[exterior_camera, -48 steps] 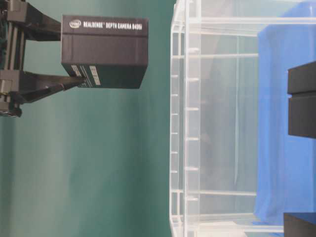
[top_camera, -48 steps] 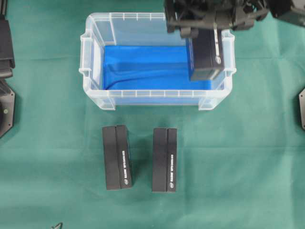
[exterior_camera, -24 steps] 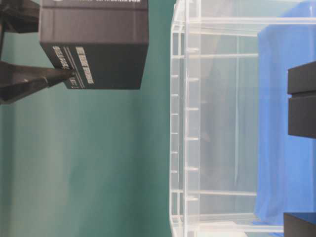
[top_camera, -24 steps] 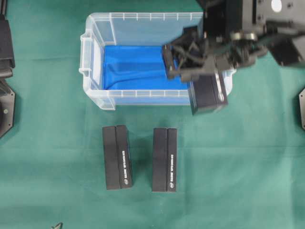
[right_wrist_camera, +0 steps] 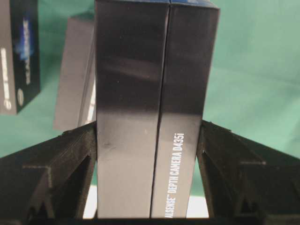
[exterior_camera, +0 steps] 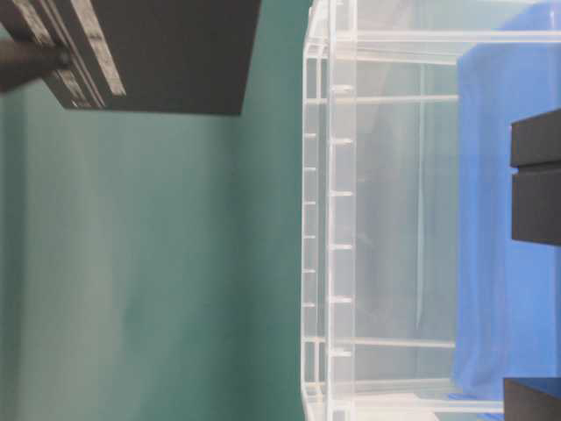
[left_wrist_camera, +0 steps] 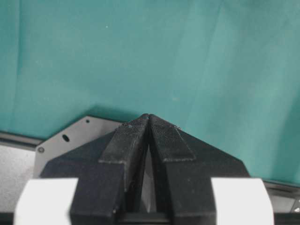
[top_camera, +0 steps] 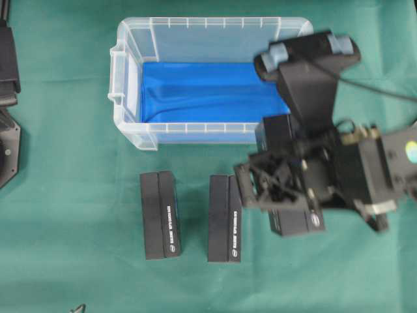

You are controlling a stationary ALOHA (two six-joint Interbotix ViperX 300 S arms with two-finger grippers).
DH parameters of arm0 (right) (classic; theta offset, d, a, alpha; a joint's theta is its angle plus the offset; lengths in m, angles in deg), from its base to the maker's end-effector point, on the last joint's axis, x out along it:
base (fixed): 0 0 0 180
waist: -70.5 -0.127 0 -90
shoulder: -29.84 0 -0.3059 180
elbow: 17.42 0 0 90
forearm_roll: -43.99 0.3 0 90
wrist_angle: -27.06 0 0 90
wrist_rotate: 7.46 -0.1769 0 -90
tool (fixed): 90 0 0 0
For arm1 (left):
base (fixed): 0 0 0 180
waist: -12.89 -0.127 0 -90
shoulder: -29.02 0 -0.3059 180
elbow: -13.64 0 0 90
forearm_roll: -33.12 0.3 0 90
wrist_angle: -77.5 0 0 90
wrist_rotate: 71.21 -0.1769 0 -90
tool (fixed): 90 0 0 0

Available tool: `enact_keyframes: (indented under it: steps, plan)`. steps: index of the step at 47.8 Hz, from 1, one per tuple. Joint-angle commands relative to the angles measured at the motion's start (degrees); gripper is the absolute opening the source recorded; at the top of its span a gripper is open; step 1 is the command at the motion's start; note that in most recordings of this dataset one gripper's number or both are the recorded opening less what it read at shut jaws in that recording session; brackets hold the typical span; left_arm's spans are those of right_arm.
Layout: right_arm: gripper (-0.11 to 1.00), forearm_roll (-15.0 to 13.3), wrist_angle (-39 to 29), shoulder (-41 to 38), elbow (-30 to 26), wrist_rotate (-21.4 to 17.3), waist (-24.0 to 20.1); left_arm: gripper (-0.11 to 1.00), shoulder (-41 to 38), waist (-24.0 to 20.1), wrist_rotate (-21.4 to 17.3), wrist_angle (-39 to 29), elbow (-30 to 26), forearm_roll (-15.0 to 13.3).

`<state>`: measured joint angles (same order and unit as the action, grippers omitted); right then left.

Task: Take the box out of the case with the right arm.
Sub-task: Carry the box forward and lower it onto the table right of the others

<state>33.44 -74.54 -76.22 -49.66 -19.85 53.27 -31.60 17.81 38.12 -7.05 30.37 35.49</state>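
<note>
My left pincer [left_wrist_camera: 149, 123] rests pressed together, out of the way. Two boxes [top_camera: 160, 215] already lie on the counter [top_camera: 78, 261] below the case [top_camera: 130, 130]. My right pincer [right_wrist_camera: 149, 140] is clamped on the box [right_wrist_camera: 154, 103], clear of the case, over the counter beside them.

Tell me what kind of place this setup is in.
Probably a robotics lab bench: a green cloth covers the table, two robot arms flank it, and the right pincer holds a boxed depth camera near a clear case.
</note>
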Motion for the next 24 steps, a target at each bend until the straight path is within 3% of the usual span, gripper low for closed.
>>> enact_keyframes:
  steps: [1, 7, 24]
  plan:
    - [0.67, -0.44, -0.70, 1.58, -1.41, -1.58, -2.20, 0.08, 0.00, -0.09, 0.00, 0.18, -0.53, 0.18]
    - [0.67, -0.44, -2.37, 1.49, -1.49, -3.43, -3.60, 0.08, 0.00, -0.09, 0.00, 0.18, -0.53, 0.18]
    - [0.67, -0.44, -2.11, 0.70, 1.67, -4.04, -4.04, 0.08, 0.00, -0.09, 0.00, 0.18, -0.44, 0.18]
